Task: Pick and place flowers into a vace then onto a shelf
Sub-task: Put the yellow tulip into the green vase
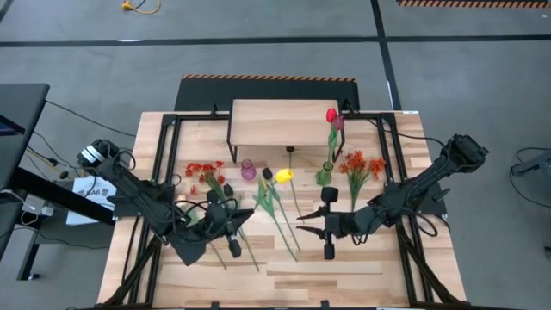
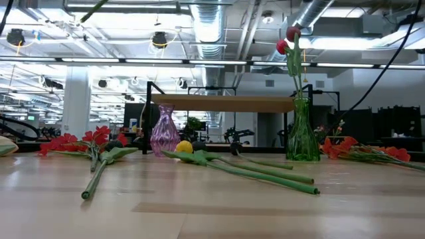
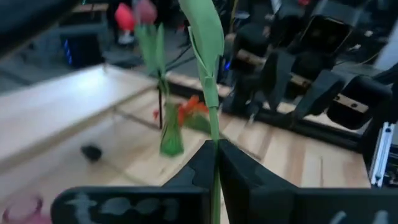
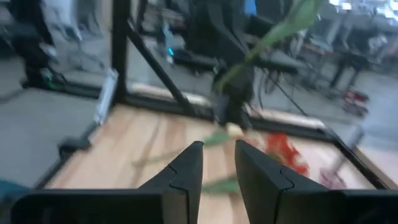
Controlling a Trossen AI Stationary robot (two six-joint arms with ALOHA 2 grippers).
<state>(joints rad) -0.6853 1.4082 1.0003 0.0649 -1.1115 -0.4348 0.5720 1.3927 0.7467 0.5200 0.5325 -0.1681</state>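
Observation:
My left gripper (image 1: 241, 220) is shut on a green flower stem (image 3: 214, 134) over the table's left middle; the flower's head is out of my left wrist view. Facing it from the right, my right gripper (image 1: 306, 226) stands open by a narrow gap (image 4: 218, 163) with nothing between its fingers. The green glass vase (image 1: 325, 173) holds a red tulip (image 2: 282, 46) and a pink one, upright. A small purple vase (image 2: 164, 131) stands bare. A yellow tulip (image 1: 283, 176), a dark maroon tulip (image 1: 229, 188) and orange-red sprays (image 1: 202, 170) lie flat on the tabletop. The shelf (image 1: 284, 123) stands at the far middle. My left gripper pinches the thin green stem (image 3: 215, 144) between its two fingers, which come at it about level and lie across it. The stem stands roughly upright, its long leaf (image 3: 208, 37) rising above the fingers. The fingers leave its lower part in view.
A second orange-red spray (image 1: 362, 165) lies to the right of the green vase. Long stems (image 2: 265, 176) cross the table's middle between the two arms. Black frame rails run along the left and right table edges (image 1: 405, 250). Bare planks lie along the near edge (image 1: 284, 284).

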